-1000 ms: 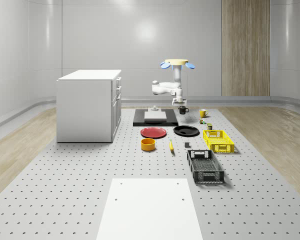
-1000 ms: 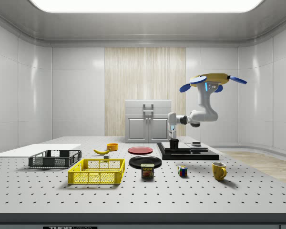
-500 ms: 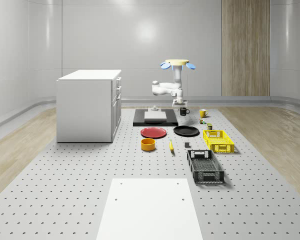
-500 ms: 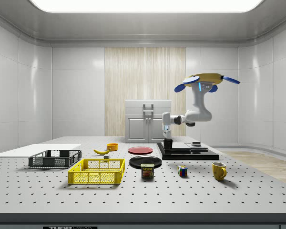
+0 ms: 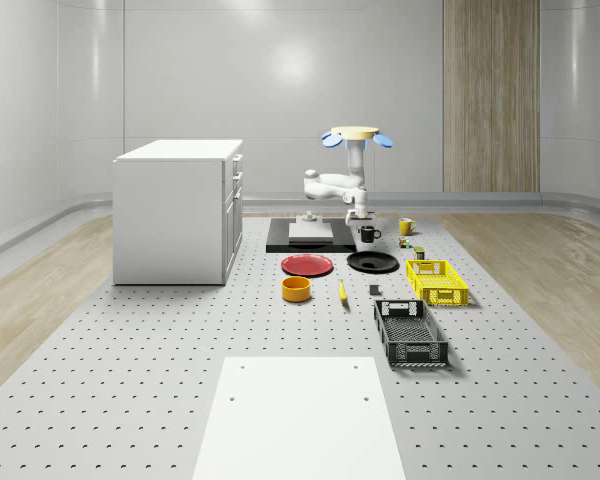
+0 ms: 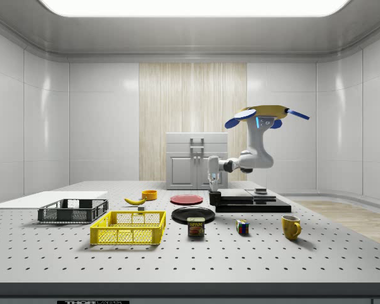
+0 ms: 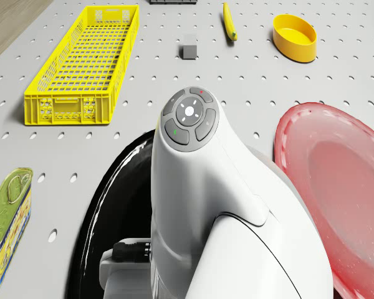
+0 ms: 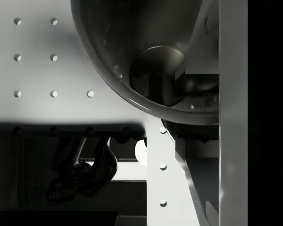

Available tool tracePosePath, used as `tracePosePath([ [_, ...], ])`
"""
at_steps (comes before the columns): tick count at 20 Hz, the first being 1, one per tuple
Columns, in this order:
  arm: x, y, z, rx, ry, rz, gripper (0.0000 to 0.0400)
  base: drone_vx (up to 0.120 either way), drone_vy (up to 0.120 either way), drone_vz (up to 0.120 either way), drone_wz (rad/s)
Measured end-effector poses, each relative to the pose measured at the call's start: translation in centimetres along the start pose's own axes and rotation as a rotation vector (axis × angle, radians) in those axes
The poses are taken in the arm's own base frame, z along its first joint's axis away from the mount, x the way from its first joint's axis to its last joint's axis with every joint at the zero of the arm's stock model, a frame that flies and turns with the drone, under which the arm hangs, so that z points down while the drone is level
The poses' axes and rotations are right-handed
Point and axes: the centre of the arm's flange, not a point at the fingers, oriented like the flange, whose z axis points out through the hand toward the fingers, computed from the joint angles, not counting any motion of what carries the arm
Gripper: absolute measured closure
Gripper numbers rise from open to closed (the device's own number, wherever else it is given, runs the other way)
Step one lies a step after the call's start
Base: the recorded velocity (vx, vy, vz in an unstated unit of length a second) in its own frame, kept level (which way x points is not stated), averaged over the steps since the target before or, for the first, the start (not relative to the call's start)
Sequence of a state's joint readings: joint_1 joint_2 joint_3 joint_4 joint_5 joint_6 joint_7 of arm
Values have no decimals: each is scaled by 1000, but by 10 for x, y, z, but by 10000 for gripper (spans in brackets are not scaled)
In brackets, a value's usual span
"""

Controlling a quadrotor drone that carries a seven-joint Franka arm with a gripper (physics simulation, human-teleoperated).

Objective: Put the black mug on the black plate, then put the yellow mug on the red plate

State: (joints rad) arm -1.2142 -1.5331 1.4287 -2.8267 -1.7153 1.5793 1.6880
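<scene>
While our end effector (image 6: 213, 190) stays clenched on the black mug (image 5: 367, 234), we carry it in the air just beyond the far edge of the black plate (image 5: 373, 262). Our drone (image 5: 355, 134) hovers above the table (image 5: 160, 380). The yellow mug (image 5: 406, 226) stands farther right, the red plate (image 5: 307, 265) left.

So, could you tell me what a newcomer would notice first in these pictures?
The drone hovering by the black platform, its hand holding the black mug near the black plate's edge. Next, the bright yellow crate in the side view's foreground.
</scene>
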Motion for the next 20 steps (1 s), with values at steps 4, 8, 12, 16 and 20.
tracePosePath([
  [4, 0, 0, 0, 0, 0, 0, 290, 120, 0, -10, 0],
  [8, 0, 0, 0, 0, 0, 0, 290, 120, 0, 0, 0],
  [12, 0, 0, 0, 0, 0, 0, 290, 120, 0, 0, 0],
  [16, 0, 0, 0, 0, 0, 0, 290, 120, 0, 0, 0],
  [20, 0, 0, 0, 0, 0, 0, 290, 120, 0, 0, 0],
])
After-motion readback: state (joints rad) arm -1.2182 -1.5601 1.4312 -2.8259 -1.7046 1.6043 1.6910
